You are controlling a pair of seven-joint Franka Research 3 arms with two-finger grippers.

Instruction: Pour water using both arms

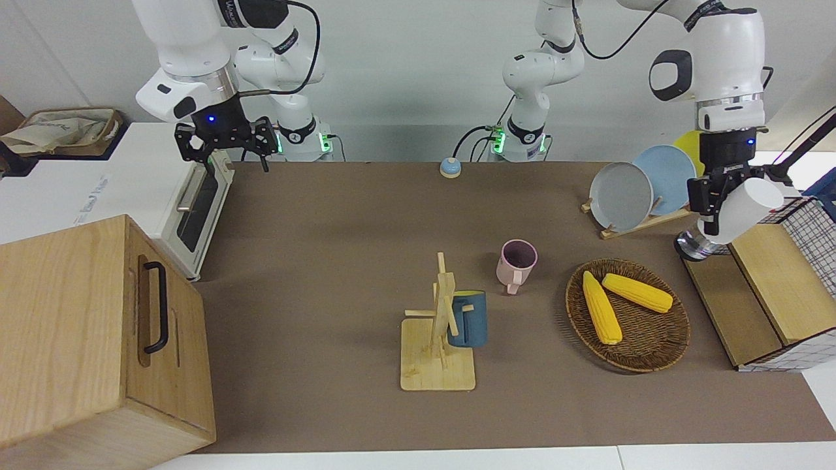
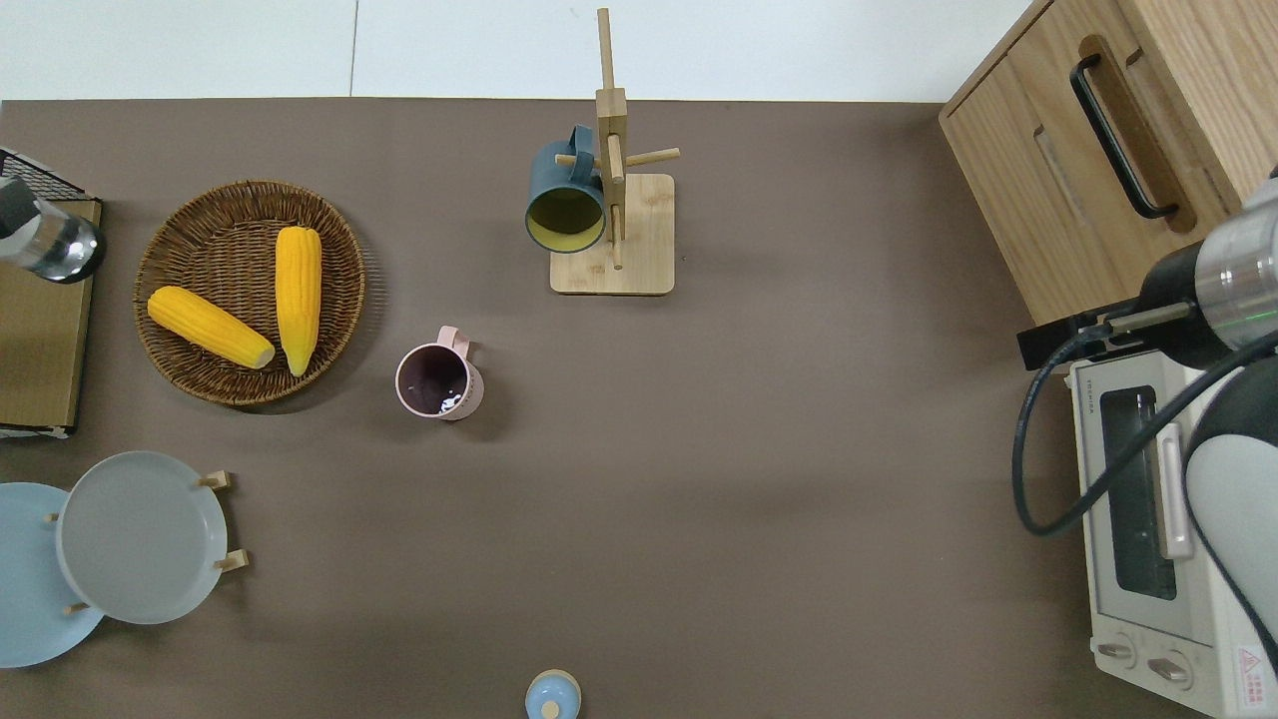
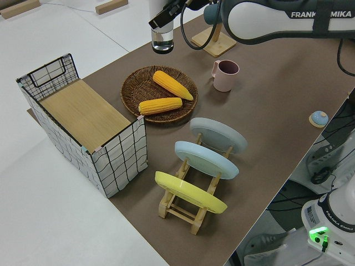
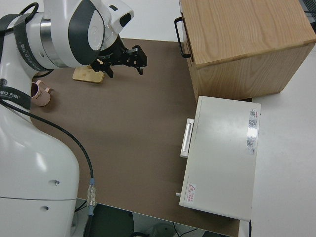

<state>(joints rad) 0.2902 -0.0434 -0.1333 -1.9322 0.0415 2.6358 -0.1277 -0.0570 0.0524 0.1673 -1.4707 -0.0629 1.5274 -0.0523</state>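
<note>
The left gripper (image 1: 713, 196) holds a white, steel-based bottle (image 1: 738, 215) aloft over the wood-topped wire basket (image 1: 777, 287). The right gripper (image 1: 225, 140) hangs open and empty. By the look of it, the carry is under way, and next comes setting the bottle down.

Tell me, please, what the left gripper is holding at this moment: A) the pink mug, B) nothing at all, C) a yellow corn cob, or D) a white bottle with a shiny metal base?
D: the left gripper is closed around a tilted white bottle with a shiny metal base, while the pink ceramic mug stands on the table and both yellow corn cobs lie in the round woven wicker basket.
</note>
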